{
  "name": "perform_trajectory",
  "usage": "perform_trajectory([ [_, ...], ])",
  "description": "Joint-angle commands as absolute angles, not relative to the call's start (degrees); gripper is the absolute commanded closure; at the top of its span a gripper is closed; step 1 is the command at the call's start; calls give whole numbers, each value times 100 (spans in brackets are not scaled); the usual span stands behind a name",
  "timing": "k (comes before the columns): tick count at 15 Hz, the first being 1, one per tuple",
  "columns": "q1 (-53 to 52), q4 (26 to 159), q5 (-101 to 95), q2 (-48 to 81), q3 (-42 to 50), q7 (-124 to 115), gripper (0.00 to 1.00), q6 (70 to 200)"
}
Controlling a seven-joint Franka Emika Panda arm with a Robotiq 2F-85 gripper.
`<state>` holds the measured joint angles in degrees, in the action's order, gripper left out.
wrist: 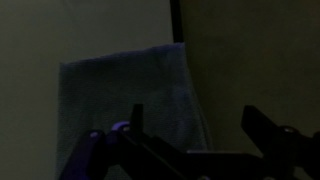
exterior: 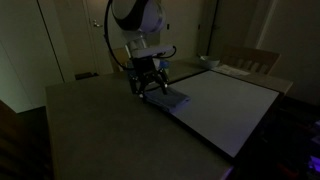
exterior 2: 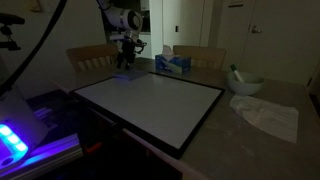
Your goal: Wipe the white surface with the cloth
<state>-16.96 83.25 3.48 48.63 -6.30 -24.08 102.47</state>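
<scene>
The white surface is a large board with a dark border; it shows in both exterior views. The bluish-grey cloth lies at the board's edge near the robot. In the wrist view the cloth lies flat beside the dark border. My gripper is open and empty just above the cloth, one finger over it and the other past its edge. It also shows in both exterior views. The scene is very dark.
A tissue box stands behind the board. A bowl and a white crumpled sheet lie on the tabletop beside it. Chairs stand at the table's far side. Purple-lit equipment is at the front.
</scene>
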Motion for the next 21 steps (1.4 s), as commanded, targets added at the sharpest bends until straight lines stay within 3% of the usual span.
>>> perform_trajectory([
  [1, -1748, 8297, 395, 4874, -566, -2383, 0, 10228],
  [21, -1387, 8786, 425, 4500, -554, -1622, 0, 10790],
])
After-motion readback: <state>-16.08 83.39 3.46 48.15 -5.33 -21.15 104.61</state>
